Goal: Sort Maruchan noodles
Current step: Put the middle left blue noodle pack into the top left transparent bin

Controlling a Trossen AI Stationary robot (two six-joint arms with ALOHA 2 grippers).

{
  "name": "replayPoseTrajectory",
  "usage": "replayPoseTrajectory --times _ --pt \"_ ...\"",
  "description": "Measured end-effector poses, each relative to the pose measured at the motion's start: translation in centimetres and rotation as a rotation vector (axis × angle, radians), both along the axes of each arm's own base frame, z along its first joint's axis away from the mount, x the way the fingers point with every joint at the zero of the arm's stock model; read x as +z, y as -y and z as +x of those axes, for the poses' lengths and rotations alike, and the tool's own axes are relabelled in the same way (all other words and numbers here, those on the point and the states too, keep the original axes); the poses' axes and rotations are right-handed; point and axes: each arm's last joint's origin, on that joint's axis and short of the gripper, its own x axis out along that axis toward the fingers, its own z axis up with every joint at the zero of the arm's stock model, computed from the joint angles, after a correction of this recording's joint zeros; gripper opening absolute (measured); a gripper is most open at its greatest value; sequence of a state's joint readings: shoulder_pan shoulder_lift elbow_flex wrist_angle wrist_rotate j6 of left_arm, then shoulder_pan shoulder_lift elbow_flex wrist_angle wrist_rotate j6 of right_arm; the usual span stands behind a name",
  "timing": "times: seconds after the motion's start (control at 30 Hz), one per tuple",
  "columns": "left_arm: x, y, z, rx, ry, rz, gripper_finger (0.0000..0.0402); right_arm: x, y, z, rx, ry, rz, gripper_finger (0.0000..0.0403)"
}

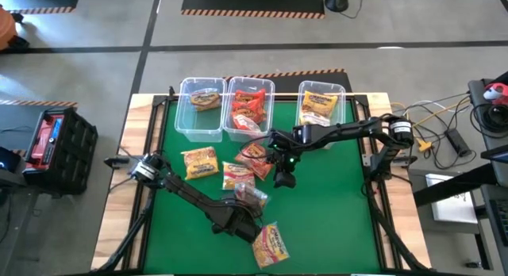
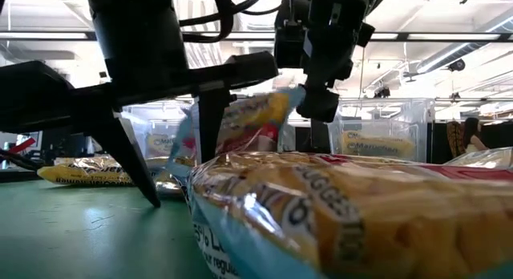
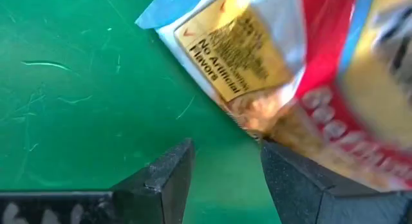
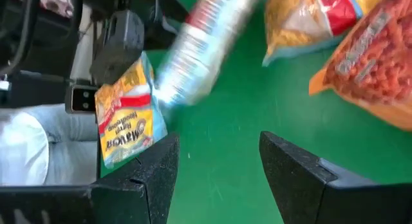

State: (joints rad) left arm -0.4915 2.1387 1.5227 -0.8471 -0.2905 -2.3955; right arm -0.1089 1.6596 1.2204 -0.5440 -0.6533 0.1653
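Note:
Noodle packets lie loose on the green mat: a yellow one [image 1: 199, 162], an orange-red one [image 1: 255, 155], one [image 1: 238, 177] beside it and a yellow one [image 1: 271, 244] near the front edge. Another packet [image 1: 252, 198] stands tilted, one edge raised [image 2: 244, 119]. My left gripper [image 3: 225, 153] points steeply down beside it, open, with bare mat between its fingers. My right gripper [image 4: 219, 143] hangs open above the mat's middle [image 1: 282, 179], clear of every packet. More packets lie in the clear bins. My left gripper comes at the tilted packet from above, slanting. The tip of one finger [image 3: 283, 163] stands at the packet's lower edge [image 3: 257, 130], outside the gap between the fingers. I cannot tell whether the finger touches the packet.
Three clear bins stand along the far edge: left [image 1: 201, 127], middle [image 1: 248, 133] and right [image 1: 321, 90]. Each holds at least one packet. Bare mat lies at the right and near left. Cables and gear lie beyond the table's right edge [image 1: 444, 137].

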Motion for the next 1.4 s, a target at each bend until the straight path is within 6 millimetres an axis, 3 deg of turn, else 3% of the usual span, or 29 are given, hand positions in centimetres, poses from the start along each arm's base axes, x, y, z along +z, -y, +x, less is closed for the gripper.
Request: replayPoseTrajectory --times 0.37,0.73,1.2,1.4 --pt "-0.1 -0.1 0.0 0.014 -0.004 0.007 0.0170 -1.1 -0.2 0.6 -0.043 0.092 0.178 0.0203" --pt "3.3 0.0 1.7 0.033 0.203 0.174 0.0170 -4.1 0.0 -0.9 -0.125 0.016 0.039 0.0203" --pt "3.8 -0.2 2.2 0.044 0.243 0.193 0.0170 -5.4 -0.1 -1.4 -0.172 0.036 0.067 0.0203" --pt "2.9 -1.2 2.5 0.055 0.211 0.215 0.0170 -5.4 -0.1 -1.4 -0.177 0.047 0.073 0.0203"
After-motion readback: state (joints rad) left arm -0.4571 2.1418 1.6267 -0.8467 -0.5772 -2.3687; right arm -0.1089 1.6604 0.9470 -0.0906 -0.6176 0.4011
